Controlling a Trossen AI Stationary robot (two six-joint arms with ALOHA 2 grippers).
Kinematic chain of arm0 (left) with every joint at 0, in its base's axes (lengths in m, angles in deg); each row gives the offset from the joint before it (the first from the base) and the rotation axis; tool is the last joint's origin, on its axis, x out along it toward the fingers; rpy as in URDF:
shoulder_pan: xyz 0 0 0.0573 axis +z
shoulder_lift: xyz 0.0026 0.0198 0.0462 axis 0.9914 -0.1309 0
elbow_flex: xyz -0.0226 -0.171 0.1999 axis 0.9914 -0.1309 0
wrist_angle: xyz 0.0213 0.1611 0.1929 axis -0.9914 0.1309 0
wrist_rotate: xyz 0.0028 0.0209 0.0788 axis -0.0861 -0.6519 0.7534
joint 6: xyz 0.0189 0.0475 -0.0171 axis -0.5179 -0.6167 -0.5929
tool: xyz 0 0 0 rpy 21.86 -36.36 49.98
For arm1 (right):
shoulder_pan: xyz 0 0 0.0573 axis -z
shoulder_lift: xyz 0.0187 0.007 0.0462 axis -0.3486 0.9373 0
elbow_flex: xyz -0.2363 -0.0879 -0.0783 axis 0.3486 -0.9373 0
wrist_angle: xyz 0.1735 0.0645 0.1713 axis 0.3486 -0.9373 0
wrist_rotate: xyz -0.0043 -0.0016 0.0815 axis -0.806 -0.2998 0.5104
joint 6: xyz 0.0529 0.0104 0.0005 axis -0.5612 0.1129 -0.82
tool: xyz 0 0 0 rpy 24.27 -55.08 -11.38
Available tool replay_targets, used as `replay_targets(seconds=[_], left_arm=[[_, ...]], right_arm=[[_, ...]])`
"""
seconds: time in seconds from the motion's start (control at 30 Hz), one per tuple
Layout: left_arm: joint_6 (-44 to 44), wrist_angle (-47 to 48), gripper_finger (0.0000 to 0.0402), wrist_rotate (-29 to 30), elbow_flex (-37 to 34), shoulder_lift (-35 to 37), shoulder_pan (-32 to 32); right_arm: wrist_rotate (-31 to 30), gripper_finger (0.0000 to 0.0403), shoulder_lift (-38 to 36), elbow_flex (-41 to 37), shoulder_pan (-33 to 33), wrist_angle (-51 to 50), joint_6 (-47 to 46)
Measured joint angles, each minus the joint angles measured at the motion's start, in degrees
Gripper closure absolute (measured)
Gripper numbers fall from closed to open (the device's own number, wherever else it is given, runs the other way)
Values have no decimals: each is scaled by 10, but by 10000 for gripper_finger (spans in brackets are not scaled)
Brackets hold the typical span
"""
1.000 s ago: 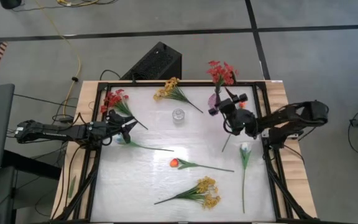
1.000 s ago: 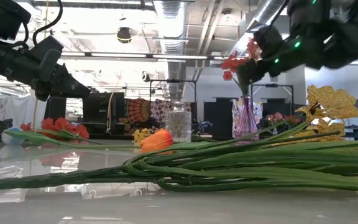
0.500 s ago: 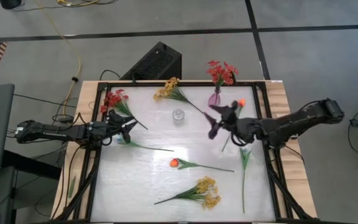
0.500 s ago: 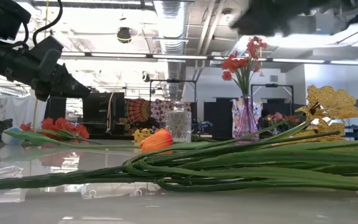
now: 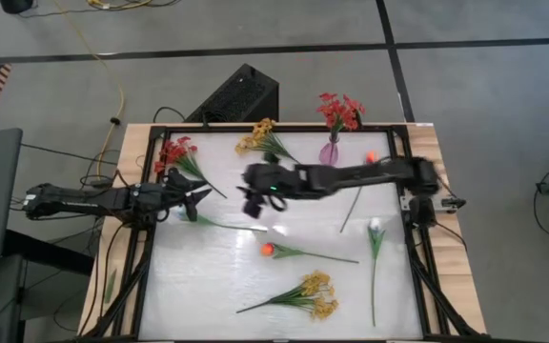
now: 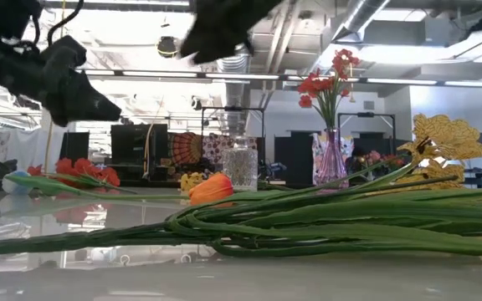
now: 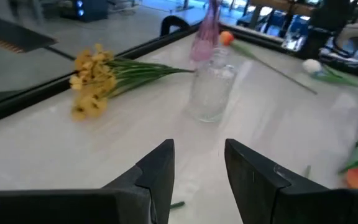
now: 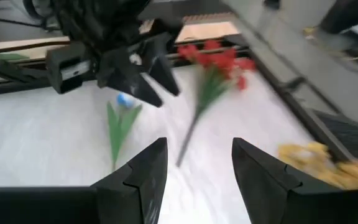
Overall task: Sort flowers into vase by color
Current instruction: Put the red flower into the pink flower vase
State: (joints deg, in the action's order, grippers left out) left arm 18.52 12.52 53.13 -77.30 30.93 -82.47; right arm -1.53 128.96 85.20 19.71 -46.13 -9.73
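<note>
My right gripper (image 5: 248, 195) hangs open and empty above the table's middle, arm stretched from the right, pointing at my left gripper (image 8: 135, 74). My left gripper (image 5: 201, 196) stands open and empty at the left edge, above a blue tulip (image 8: 123, 118). A red spray (image 5: 174, 152) and a yellow spray (image 5: 255, 136) lie at the far left. A purple vase (image 5: 329, 151) holds red flowers (image 5: 339, 110). A clear glass vase (image 7: 211, 90) stands mid-table, under my right arm in the high view. Orange tulips (image 5: 268, 250) (image 5: 370, 157), a white tulip (image 5: 376, 226) and a yellow spray (image 5: 315, 293) lie flat.
A black frame rail (image 5: 255, 126) runs round the white table top. A black box (image 5: 241, 93) sits on the floor beyond the far edge. Bare table shows at the near left (image 5: 198, 286).
My right gripper has swung away from the purple vase at the far right, across the table toward its left edge, rising and tipping from pointing down to nearly level. The red flowers stay upright in the vase.
</note>
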Motion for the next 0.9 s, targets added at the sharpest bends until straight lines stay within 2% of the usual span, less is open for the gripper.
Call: replay_targets(seconds=[0.1,0.27,0.4,0.53,0.63,0.8,0.9], left_arm=[[42,111,274,42,44,0,0],[168,252,276,146,62,0,0],[228,288,276,200,62,-1,0],[234,290,276,213,62,-1,0],[234,290,276,213,62,0,0],[234,289,276,215,60,0,0],[233,291,276,223,58,0,0]], right_arm=[[41,199,85,88,20,-7,0],[49,199,219,208,43,-21,-9],[56,199,311,295,53,-26,-30],[57,199,390,371,61,-51,-43],[58,199,414,374,66,-21,-51],[56,199,425,374,73,-25,-51],[93,199,427,373,79,-27,-65]])
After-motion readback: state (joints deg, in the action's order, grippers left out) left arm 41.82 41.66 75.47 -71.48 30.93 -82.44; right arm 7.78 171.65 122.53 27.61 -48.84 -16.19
